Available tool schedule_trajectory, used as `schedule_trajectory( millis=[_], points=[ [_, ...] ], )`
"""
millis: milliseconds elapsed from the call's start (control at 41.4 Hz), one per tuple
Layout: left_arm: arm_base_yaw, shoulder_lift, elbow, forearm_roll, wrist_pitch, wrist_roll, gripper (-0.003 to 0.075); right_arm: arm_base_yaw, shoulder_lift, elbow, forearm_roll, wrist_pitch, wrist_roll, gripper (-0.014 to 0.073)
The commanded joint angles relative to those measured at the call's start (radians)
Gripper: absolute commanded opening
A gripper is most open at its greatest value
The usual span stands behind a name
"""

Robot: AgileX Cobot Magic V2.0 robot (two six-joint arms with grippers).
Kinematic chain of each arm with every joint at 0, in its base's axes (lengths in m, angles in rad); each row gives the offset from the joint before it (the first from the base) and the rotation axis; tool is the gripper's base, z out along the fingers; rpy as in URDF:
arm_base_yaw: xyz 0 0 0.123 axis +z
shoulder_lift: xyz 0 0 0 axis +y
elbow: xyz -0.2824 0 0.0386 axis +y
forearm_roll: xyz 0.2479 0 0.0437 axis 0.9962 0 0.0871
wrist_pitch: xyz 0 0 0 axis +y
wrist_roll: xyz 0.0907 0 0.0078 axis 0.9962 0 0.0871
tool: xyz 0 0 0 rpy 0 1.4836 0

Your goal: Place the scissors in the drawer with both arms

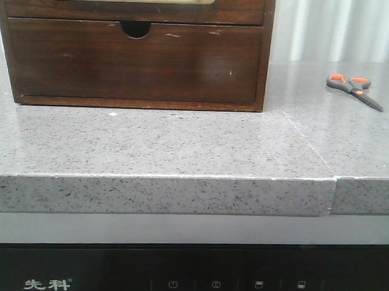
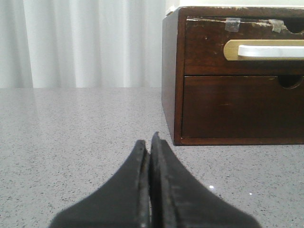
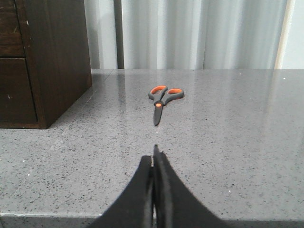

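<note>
Nearest, both grippers are seen pressed fully closed with nothing between the fingers: the left gripper (image 2: 150, 142) low over the grey speckled countertop (image 1: 169, 144), the right gripper (image 3: 154, 156) likewise. Just past the right one, the scissors (image 3: 162, 100) are laid flat and closed, dark grey blades aimed back at the fingers, orange-lined loops farther off. They're found well right of the wooden cabinet (image 1: 137, 60). The drawer (image 2: 244, 45) with its tan-framed white panel is shut, above the notched lower drawer (image 1: 133, 60). Pale curtains (image 3: 190, 33) are seen behind.
</note>
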Motion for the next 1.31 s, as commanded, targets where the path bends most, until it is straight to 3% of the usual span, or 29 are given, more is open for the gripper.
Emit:
schedule_trajectory(
  millis=[0, 338, 580, 1040, 1281],
  points=[
    [0.000, -0.019, 0.027, -0.006, -0.080, -0.004, -0.0020, 0.001, -0.017, 0.001, -0.008, -0.079, -0.001, -0.0067],
    [0.000, -0.019, 0.009, -0.006, -0.160, -0.004, -0.0020, 0.001, -0.017, -0.036, -0.012, -0.116, -0.002, -0.0067],
    [0.000, -0.017, -0.193, -0.006, -0.126, -0.004, -0.0020, 0.001, -0.016, -0.228, -0.100, 0.007, -0.002, -0.0067],
    [0.000, 0.182, -0.714, -0.001, 0.339, -0.002, -0.0020, 0.001, 0.174, -0.667, -0.112, 0.378, -0.002, -0.0067],
    [0.000, 0.319, -0.775, -0.001, 0.532, -0.002, -0.0020, 0.001, 0.326, -0.740, -0.112, 0.572, -0.002, -0.0067]
  ],
)
